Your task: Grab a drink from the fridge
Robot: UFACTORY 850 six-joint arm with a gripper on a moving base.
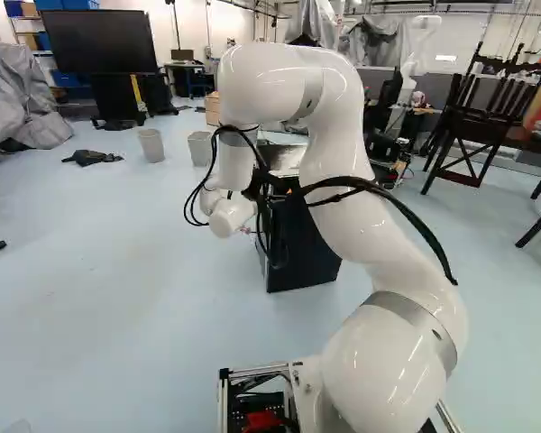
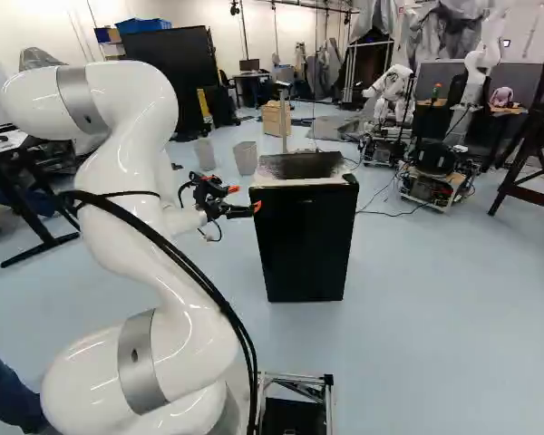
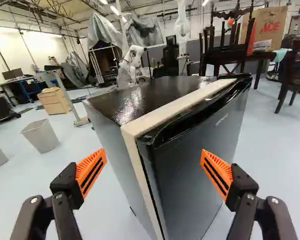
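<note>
One black fridge (image 2: 304,245) stands on the floor (image 2: 435,317), door shut. Facing its near upright corner, the end effector (image 2: 244,198) hangs with fingers spread wide, gripping nothing. Farther out, two bins (image 2: 245,158) stand near a wooden box (image 2: 276,119) on the floor.

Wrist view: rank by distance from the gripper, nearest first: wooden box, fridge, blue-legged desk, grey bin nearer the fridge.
1. Fridge, directly ahead of the open fingers
2. Grey bin, on the floor off the fridge's side
3. Wooden box, beyond the bin
4. Desk, behind the box
</note>
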